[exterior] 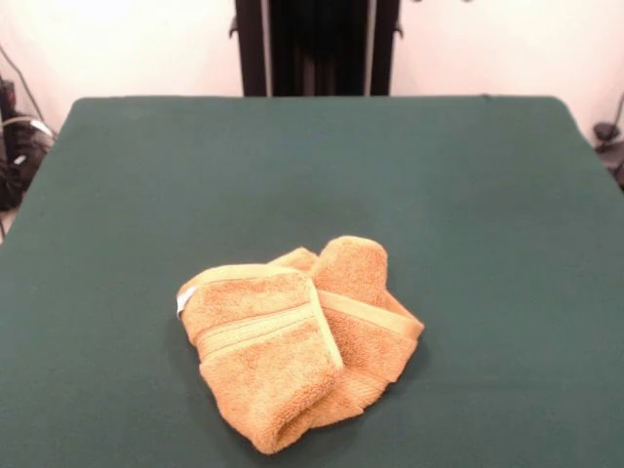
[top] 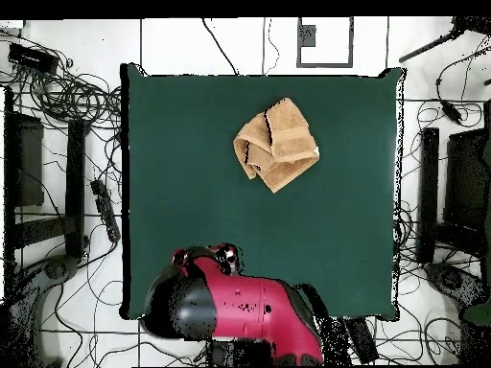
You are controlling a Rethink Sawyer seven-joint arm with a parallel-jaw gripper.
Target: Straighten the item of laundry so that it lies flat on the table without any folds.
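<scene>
We see the towel lying crumpled and folded over itself on the counter, toward six o'clock in the front view. The arm sits drawn back. The gripper is empty, but we cannot tell whether it is open or closed.

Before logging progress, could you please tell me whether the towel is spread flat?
No, the towel is folded: one layer overlaps another, with a bunched hump.

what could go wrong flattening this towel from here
The towel is bunched in several overlapping layers, so a pinch may catch two layers and drag the whole bundle instead of opening it. It lies well across the table from the drawn-back arm, so pulling it farther away might strain reach.
</scene>
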